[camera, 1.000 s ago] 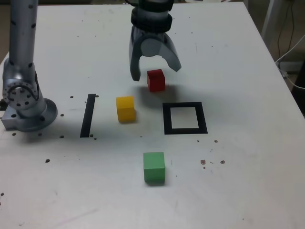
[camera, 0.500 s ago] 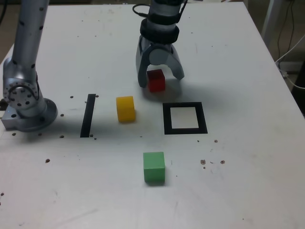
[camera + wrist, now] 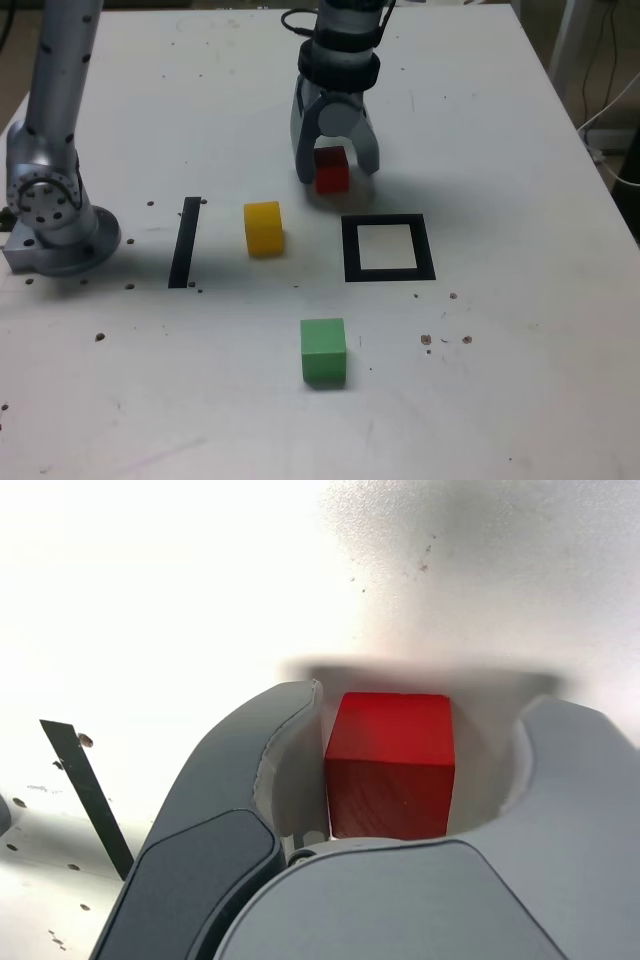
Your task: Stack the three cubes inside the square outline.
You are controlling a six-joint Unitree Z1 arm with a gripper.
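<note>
A white table (image 3: 520, 330), marked with small dark specks, carries everything here. The red cube (image 3: 331, 170) sits on the table between the two fingers of the claw (image 3: 336, 172), just beyond the far edge of the square outline (image 3: 388, 248) and outside it. In the wrist view the red cube (image 3: 391, 765) touches the left finger and has a gap between it and the right one, so the claw (image 3: 400, 750) is open around the cube and grips nothing; the cube rests on the table.

The square outline is a black tape frame with a white centre, and nothing lies inside it. The yellow cube (image 3: 264, 227) stands to the exterior view's left of the outline, apart from it. The green cube (image 3: 323, 350) stands nearer the camera, in front of the gap between the yellow cube and the outline. A straight black tape strip (image 3: 186, 241) lies to the exterior view's left of the yellow cube. Beyond the strip, at the table's left edge in the exterior view, stands the arm's grey base (image 3: 55, 215).
</note>
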